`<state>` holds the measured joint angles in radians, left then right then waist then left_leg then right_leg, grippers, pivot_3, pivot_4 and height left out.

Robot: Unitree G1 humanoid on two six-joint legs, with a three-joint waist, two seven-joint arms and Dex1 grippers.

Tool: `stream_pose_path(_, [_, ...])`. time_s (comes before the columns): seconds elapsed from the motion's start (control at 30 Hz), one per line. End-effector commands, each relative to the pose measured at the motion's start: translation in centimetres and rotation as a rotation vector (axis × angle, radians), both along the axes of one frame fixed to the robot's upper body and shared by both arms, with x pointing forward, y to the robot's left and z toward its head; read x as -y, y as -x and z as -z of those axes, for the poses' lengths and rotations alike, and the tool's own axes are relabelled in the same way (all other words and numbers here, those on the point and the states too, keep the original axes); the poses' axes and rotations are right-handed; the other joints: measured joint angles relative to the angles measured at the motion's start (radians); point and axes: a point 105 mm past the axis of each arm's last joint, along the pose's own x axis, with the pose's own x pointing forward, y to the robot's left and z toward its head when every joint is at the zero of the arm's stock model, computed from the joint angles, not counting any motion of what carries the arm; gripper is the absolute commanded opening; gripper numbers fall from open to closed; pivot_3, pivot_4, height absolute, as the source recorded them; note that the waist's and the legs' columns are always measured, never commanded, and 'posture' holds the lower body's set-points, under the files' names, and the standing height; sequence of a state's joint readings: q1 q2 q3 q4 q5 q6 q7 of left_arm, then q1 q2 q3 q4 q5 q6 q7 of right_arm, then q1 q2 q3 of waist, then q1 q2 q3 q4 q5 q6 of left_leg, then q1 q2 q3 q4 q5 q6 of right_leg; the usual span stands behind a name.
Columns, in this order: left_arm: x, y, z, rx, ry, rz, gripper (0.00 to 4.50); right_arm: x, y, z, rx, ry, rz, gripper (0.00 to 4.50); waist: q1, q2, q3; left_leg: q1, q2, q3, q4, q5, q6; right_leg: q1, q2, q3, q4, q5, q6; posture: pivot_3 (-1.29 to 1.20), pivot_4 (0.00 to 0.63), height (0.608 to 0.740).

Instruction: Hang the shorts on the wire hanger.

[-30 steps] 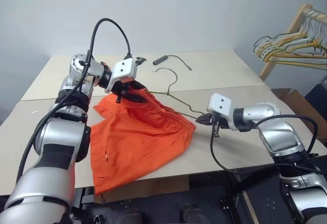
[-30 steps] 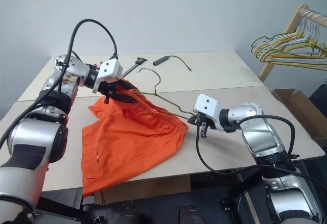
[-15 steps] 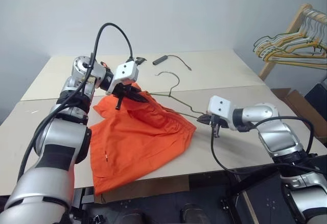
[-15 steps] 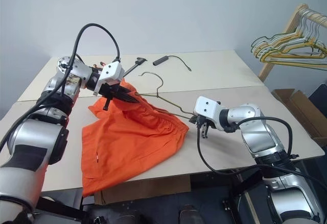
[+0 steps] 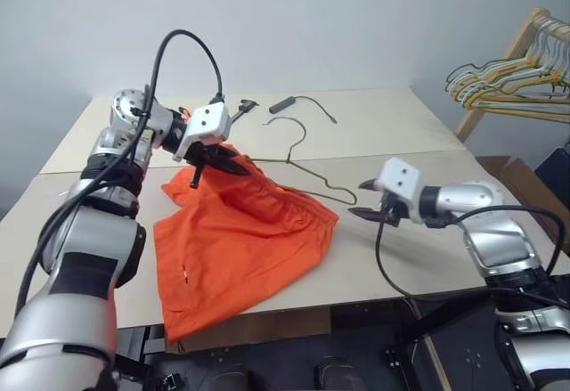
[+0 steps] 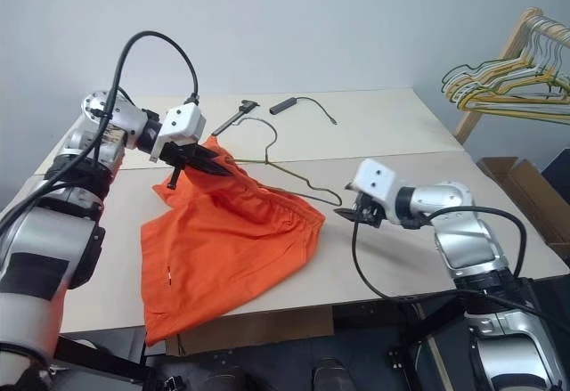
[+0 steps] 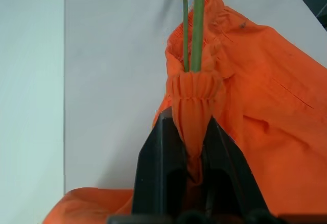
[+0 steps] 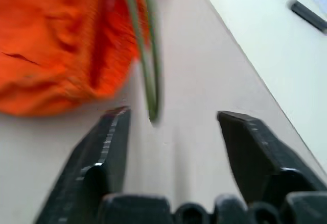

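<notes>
Now: right gripper (image 8: 171, 117) has let go of the wire hanger (image 5: 307, 170); fingers (image 8: 104, 147) spread wide, pulled back, hanger's end corner just ahead of the fingertips, apart from both. A sec ago that corner was pinched shut there. Left gripper (image 7: 186, 147) has clenched on the gathered waistband of the shorts (image 5: 236, 240), hanger wire running out of the bunch just past the fingertips. Shorts lie on the desk (image 5: 392, 124), waistband end lifted at the left fingers, rest draped toward the near edge. Judgement: hanger is threaded into the waistband; left side now carries the load. Risk: unsupported hanger end may slip out.
</notes>
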<state>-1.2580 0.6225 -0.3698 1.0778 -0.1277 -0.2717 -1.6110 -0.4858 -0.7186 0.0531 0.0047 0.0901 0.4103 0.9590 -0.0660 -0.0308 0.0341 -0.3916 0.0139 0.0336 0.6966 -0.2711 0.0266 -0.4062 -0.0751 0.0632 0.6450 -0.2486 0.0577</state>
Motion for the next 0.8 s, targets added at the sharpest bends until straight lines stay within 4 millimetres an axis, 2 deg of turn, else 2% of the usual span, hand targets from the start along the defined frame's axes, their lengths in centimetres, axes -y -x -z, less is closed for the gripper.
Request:
stream_pose_path(0.03, [0.2, -0.1, -2.3, 0.071, 0.038, 0.018, 0.00, 3.1, 0.1, -2.3, 0.003, -0.166, 0.152, 3.46, 0.000, 0.000, 0.000, 0.000, 0.000, 0.000, 0.000, 0.000, 0.000, 0.000, 0.000, 0.000, 0.000, 0.000, 0.000, -0.08, 0.000, 0.740])
stream_pose_path(0.17, [0.0, -0.1, -2.2, 0.069, 0.041, 0.012, 0.00, 3.4, 2.1, -0.7, -0.154, -0.336, 0.164, 3.46, -0.002, 0.000, 0.000, 0.001, 0.000, 0.000, 0.000, 0.000, 0.000, 0.000, 0.001, 0.000, 0.000, 0.000, 0.000, -0.08, 0.000, 0.740])
stream_pose_path(0.27, [-0.1, -0.2, -2.1, 0.068, 0.038, 0.009, 0.00, 2.0, 3.8, 1.0, -0.273, -0.429, 0.128, 3.46, -0.006, 0.000, 0.000, 0.001, 0.001, 0.000, 0.000, 0.000, 0.000, 0.001, 0.001, 0.000, 0.000, 0.000, 0.000, -0.08, 0.000, 0.740])
stream_pose_path(0.4, [-0.1, -0.2, -2.1, 0.069, 0.040, 0.005, 0.00, -1.9, 5.4, 4.4, -0.452, -0.534, 0.082, 3.46, -0.008, 0.000, 0.000, 0.002, 0.001, 0.000, 0.000, 0.000, 0.001, 0.001, 0.001, 0.002, 0.001, 0.000, 0.000, -0.07, 0.000, 0.740])
stream_pose_path(0.57, [-0.3, -0.2, -2.1, 0.070, 0.042, -0.001, 0.00, -5.9, 5.3, 5.8, -0.543, -0.642, 0.066, 3.46, -0.004, 0.000, 0.000, 0.002, 0.001, 0.000, 0.000, 0.000, 0.001, 0.000, 0.002, 0.002, 0.001, 0.000, 0.000, -0.06, 0.000, 0.740])
stream_pose_path(0.77, [-0.3, -0.3, -2.2, 0.072, 0.044, -0.005, 0.00, -7.8, 4.3, 6.0, -0.542, -0.685, 0.068, 3.46, -0.001, 0.000, 0.000, 0.000, 0.000, 0.000, 0.001, 0.000, 0.001, 0.000, 0.000, 0.001, 0.001, 0.000, 0.001, -0.06, 0.000, 0.740])
stream_pose_path(0.8, [-0.4, -0.3, -2.2, 0.073, 0.045, -0.006, 0.00, -7.9, 3.9, 5.8, -0.536, -0.704, 0.078, 3.30, -0.001, 0.000, 0.000, 0.000, 0.000, -0.001, 0.001, 0.000, 0.001, 0.000, 0.000, 0.001, 0.001, 0.000, 0.001, -0.06, 0.000, 0.740])
